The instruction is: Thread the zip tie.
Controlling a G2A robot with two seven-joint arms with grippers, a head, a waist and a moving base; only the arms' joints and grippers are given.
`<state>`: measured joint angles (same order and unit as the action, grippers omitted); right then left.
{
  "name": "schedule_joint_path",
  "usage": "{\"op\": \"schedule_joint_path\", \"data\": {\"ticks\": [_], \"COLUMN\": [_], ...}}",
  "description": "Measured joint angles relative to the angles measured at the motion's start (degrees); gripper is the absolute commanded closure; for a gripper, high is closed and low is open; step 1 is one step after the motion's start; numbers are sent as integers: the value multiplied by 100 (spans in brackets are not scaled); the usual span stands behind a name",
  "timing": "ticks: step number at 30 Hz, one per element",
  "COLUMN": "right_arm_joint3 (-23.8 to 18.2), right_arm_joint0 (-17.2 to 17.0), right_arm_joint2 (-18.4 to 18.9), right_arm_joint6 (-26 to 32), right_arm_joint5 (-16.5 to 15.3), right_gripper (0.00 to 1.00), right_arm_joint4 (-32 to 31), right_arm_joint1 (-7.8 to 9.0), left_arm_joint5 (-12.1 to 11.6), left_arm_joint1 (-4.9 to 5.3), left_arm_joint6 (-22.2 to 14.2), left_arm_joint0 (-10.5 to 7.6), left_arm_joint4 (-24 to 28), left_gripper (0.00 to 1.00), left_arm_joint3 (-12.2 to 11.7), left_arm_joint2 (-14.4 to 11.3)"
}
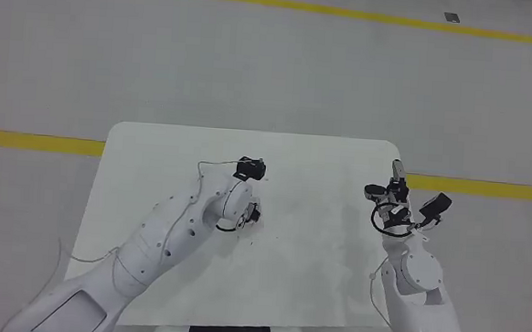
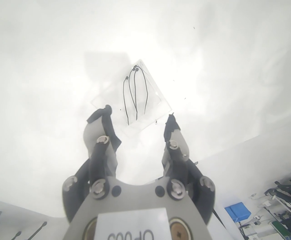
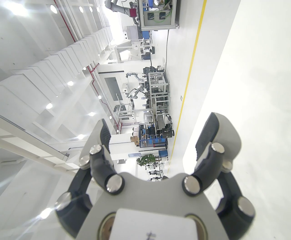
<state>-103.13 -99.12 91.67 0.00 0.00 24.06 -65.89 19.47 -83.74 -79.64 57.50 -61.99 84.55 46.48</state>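
Several black zip ties [image 2: 134, 91] lie side by side, heads away from me, on a clear flat tray [image 2: 156, 91] on the white table [image 1: 321, 169]. My left gripper [image 2: 139, 116] hovers just above the near end of the tray, open, with nothing between its black-taped fingertips [image 2: 106, 111]. From above, the left gripper [image 1: 246, 217] points down at the table's middle. My right gripper [image 3: 156, 133] is open and empty, raised and facing out into the room; it hangs over the table's right edge [image 1: 401, 200].
The white table reaches well past the tray on all sides. A few thin black pieces [image 2: 29, 231] lie behind the left wrist. A yellow floor line [image 1: 484, 187] runs past the table's right side.
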Motion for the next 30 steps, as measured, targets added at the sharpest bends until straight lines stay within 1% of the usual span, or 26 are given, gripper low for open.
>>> {"op": "schedule_joint_path", "data": {"ticks": [2,4,7,10,15,18,23,27,30], "right_arm_joint3": [0,0,0,0,0,0,0,0,0], "right_arm_joint0": [0,0,0,0,0,0,0,0,0], "right_arm_joint2": [0,0,0,0,0,0,0,0,0], "right_arm_joint6": [0,0,0,0,0,0,0,0,0], "right_arm_joint5": [0,0,0,0,0,0,0,0,0], "right_gripper": [0,0,0,0,0,0,0,0,0], "right_arm_joint4": [0,0,0,0,0,0,0,0,0], "right_arm_joint1": [0,0,0,0,0,0,0,0,0], "left_arm_joint5": [-25,-61,-95,-85,-34,-15,1,1,1], "left_arm_joint1": [5,11,14,14,-16,-42,-103,-164,-212], "left_arm_joint6": [0,0,0,0,0,0,0,12,55], "left_arm_joint0": [-47,-97,-188,-285,-452,-552,-700,-788,-836], "left_arm_joint4": [-8,-30,-50,-65,14,93,184,244,315], "left_gripper": [99,95,92,89,78,77,79,79,81], "left_arm_joint3": [-49,-110,-238,-408,-706,-864,-1103,-1269,-1384], "left_arm_joint2": [-49,-97,-180,-274,-467,-556,-722,-820,-888]}}
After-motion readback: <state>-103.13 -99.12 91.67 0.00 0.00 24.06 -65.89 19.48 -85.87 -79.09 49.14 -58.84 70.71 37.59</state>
